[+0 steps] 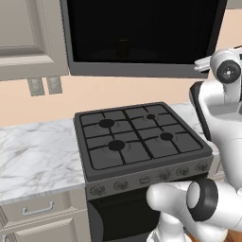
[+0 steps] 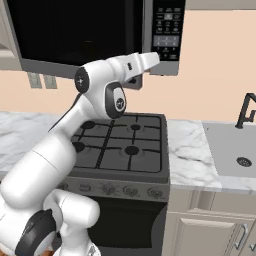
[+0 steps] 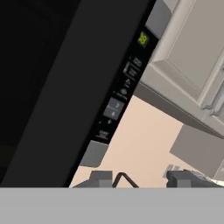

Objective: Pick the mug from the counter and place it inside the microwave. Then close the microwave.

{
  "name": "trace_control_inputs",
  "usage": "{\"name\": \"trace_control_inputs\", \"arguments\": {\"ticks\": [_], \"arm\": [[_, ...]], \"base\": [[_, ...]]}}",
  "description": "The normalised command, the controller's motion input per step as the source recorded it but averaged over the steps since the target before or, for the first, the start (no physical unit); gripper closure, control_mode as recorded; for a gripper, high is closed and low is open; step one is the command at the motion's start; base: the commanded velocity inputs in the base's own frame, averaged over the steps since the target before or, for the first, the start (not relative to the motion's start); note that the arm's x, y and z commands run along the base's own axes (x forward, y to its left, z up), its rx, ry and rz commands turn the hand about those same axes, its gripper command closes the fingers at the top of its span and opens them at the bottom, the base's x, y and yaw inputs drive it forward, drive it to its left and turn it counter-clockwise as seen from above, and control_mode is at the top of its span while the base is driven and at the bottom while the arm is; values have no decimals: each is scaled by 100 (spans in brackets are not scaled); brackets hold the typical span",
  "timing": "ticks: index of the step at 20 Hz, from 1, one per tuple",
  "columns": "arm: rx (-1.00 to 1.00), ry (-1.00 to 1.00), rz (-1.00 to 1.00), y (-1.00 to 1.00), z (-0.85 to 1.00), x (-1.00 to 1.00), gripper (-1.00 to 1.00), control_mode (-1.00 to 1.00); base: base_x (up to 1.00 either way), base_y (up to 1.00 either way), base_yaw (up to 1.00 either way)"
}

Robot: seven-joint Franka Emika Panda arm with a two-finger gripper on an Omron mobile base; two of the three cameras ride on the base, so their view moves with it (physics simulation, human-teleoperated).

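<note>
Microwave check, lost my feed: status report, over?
Gripper up at microwave door edge, by the button panel; jaws unclear, nothing seen held. Door looks partly open. Stovetop below.

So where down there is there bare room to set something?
Bare marble counter left of the stovetop, and a strip between stovetop and sink. The robot's arm crowds the stovetop's front.
</note>
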Motion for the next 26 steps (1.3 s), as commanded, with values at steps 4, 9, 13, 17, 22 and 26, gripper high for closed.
{"name": "trace_control_inputs", "arguments": {"ticks": [4, 9, 13, 17, 22, 26], "arm": [[0, 0, 0, 29, 5, 31, -100, -100], [0, 1, 0, 33, 4, 38, -100, -100], [0, 1, -2, 29, 6, 51, -100, -100], [0, 1, -2, 27, 5, 58, -100, -100], [0, 0, -3, 25, 4, 60, -100, -100], [0, 0, -3, 20, 4, 59, -100, -100]], "base": [[0, 0, 0], [0, 0, 0], [0, 0, 0], [0, 0, 0], [0, 0, 0], [0, 0, 0]]}}
